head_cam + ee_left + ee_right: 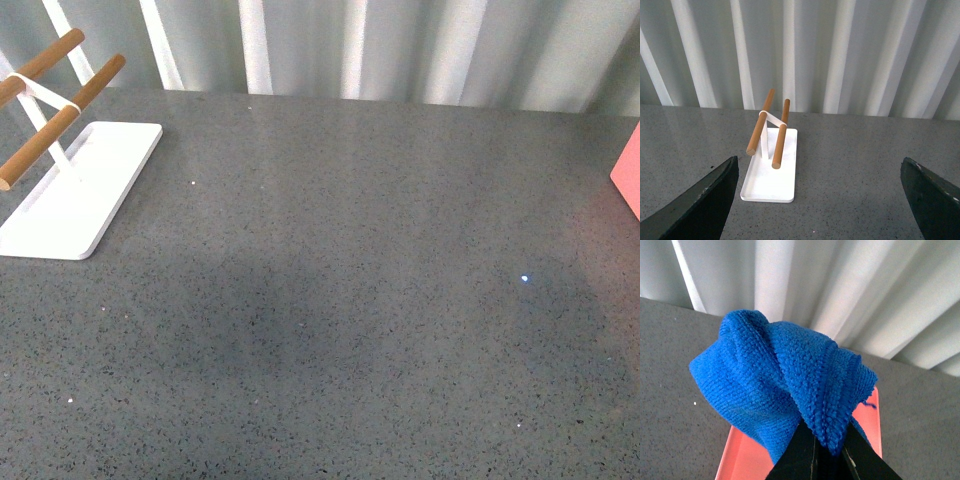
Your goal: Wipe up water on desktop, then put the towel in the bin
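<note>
The desktop [340, 300] is a dark grey speckled slab; neither arm shows in the front view. In the right wrist view my right gripper [826, 449] is shut on the bright blue towel [780, 380], which hangs bunched in thick folds above a pink bin [747, 460]. The bin's corner shows at the right edge of the front view [628, 172]. In the left wrist view my left gripper [820, 200] is open and empty above the desktop [850, 180], facing the white rack.
A white rack base [75, 190] with wooden rods [60, 115] stands at the back left; it also shows in the left wrist view [771, 167]. A ribbed white wall [400, 45] runs behind the desk's far edge.
</note>
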`<action>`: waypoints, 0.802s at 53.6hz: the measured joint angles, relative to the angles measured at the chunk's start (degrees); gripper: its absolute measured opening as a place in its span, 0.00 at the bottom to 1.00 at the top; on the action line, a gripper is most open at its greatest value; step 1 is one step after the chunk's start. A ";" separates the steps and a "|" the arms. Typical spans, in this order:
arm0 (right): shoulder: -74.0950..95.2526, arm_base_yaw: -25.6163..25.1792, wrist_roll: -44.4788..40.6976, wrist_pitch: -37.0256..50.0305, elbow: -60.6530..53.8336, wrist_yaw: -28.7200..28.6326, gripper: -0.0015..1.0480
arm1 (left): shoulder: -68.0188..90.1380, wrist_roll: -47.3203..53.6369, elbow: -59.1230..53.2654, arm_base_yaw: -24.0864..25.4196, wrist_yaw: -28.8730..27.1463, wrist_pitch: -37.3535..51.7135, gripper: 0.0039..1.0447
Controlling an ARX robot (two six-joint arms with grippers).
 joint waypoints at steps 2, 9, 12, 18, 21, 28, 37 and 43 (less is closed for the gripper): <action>-0.15 -1.11 -0.04 0.42 -1.38 -0.63 0.03 | -0.02 0.00 0.00 0.00 0.00 0.00 0.94; -0.31 -3.93 0.00 1.77 -4.70 -1.84 0.03 | 0.00 0.00 0.00 0.00 0.00 0.00 0.94; -0.28 -5.09 0.00 2.51 -6.08 -1.88 0.03 | 0.00 0.00 0.00 0.00 0.02 0.00 0.94; 0.85 -7.82 0.35 4.31 -8.98 -1.86 0.03 | 0.00 0.00 0.00 0.00 0.00 0.00 0.94; 1.90 -8.92 0.83 4.98 -10.36 -1.79 0.03 | 0.00 0.00 0.00 0.00 0.00 0.00 0.94; 4.55 -10.60 0.92 6.27 -13.00 -0.44 0.03 | 0.00 0.00 0.00 0.00 0.00 0.00 0.94; 9.70 -12.76 -0.66 9.57 -15.41 4.70 0.03 | 0.00 0.00 0.00 0.00 0.00 0.00 0.94; 13.64 -14.40 -1.77 10.49 -15.37 9.18 0.04 | 0.00 0.00 0.00 0.00 0.00 0.00 0.94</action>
